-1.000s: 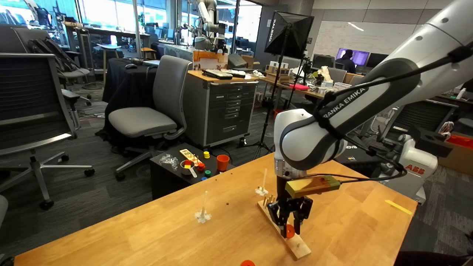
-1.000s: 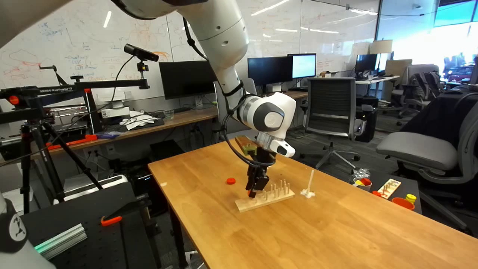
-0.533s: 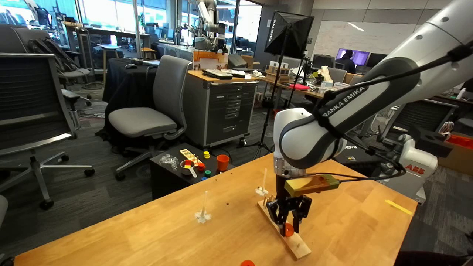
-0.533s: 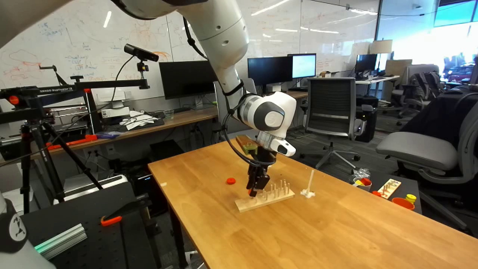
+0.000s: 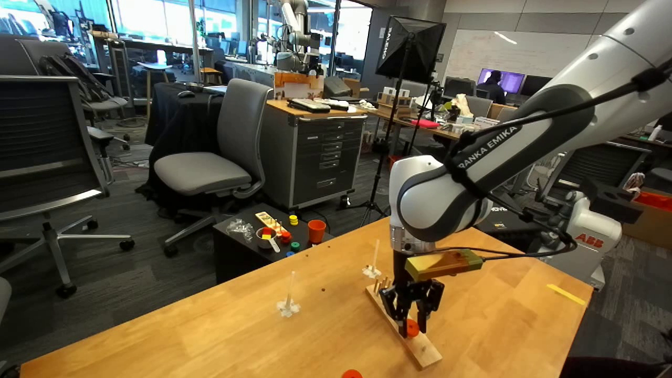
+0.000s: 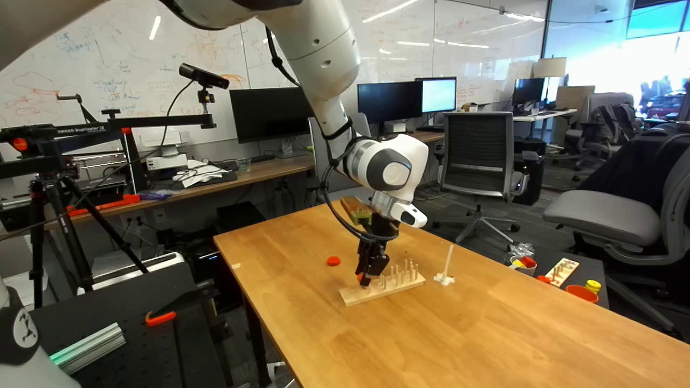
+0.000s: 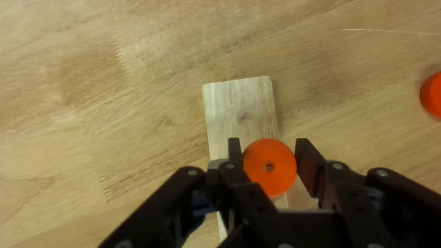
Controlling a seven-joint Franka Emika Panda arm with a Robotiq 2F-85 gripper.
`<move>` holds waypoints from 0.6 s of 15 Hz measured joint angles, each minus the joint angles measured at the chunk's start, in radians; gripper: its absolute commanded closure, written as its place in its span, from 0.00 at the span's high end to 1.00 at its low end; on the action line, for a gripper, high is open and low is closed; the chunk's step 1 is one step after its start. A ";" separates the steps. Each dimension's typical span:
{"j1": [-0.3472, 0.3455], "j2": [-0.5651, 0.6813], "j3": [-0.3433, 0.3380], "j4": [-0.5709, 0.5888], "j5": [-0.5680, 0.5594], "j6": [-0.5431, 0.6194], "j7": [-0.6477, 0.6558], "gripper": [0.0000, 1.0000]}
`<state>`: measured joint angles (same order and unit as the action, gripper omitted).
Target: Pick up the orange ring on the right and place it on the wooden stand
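Slightly lower than half a second ago, the jaws have dipped with one orange ring point(image 7: 269, 182) toward the wooden stand point(image 7: 237, 132). They are clamped on the ring's rim, at its nine o'clock and three o'clock in the wrist view. The ring sits above the sparsely pegged end of the stand; whether it touches anything beneath cannot be made out. One stand rests on the worktop point(image 5: 220, 325). Its upright pegs point(image 6: 399, 277) crowd toward the opposite end, overlapping too much to number, though in the wrist view a single peg tip point(image 7: 240, 115) shows at eleven o'clock from the ring. A second ring point(image 6: 333, 261) lies on the worktop at ten o'clock from the gripped ring in an exterior view, apart from the stand. Two thin rods point(image 5: 290, 291) stand upright in taped feet, at about nine and eleven o'clock from the stand in an exterior view. Farther off there, toward ten o'clock, one low black table point(image 5: 239, 265) carries one orange cup point(image 5: 316, 231), one small pegged board point(image 5: 273, 224) and one clear plastic bag point(image 5: 240, 229). Beyond are one drawer cabinet point(image 5: 325, 165) at eleven and one black softbox lamp point(image 5: 412, 50) at twelve. One robot arm point(image 5: 530, 136) slants in from two o'clock in an exterior view, folds at the wrist, and points its jaws down toward six o'clock.
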<state>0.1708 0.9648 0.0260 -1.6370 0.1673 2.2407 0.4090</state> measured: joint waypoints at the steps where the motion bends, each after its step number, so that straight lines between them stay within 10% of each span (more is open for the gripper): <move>1: -0.002 0.001 0.000 0.000 0.001 -0.001 0.000 0.20; 9: -0.010 0.003 0.000 0.006 0.002 -0.016 0.000 0.20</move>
<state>0.1612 0.9677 0.0259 -1.6312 0.1696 2.2247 0.4090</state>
